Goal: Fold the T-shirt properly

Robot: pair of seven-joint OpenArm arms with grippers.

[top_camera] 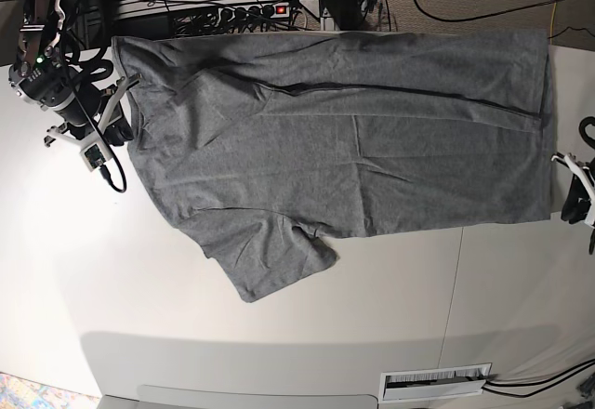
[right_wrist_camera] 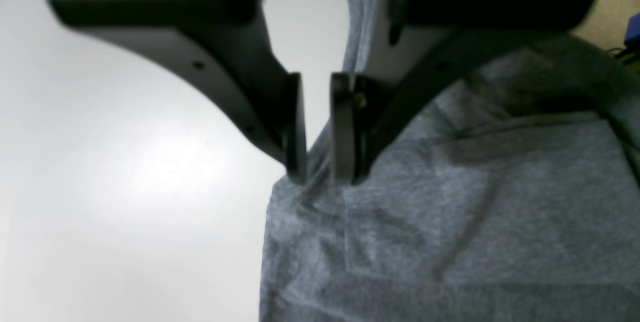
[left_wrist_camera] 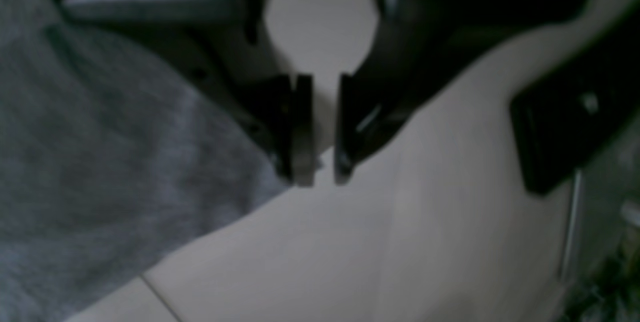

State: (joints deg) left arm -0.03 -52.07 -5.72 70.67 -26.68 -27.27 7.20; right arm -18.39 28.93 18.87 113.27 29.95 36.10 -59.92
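Smooth white desk [top_camera: 279, 316] carries one T-shirt [top_camera: 353, 130], heather-grey soft knit, spread flat and creased across its far half, one short sleeve pointing near. Two black hands flank it. At the left end, the right hand [right_wrist_camera: 316, 177] has its flat fingers slightly apart over a fabric fold. At the right end, the left hand [left_wrist_camera: 320, 179] is slightly apart beside the hem, gripping nothing.

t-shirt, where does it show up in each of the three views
Left wrist: the T-shirt fills the left side, its edge running beside the left gripper.
Right wrist: the T-shirt fills the lower right, its edge under the right gripper.
Base: the T-shirt lies spread across the upper middle.
Shared landmark: the white table, bare beside the cloth in every view.
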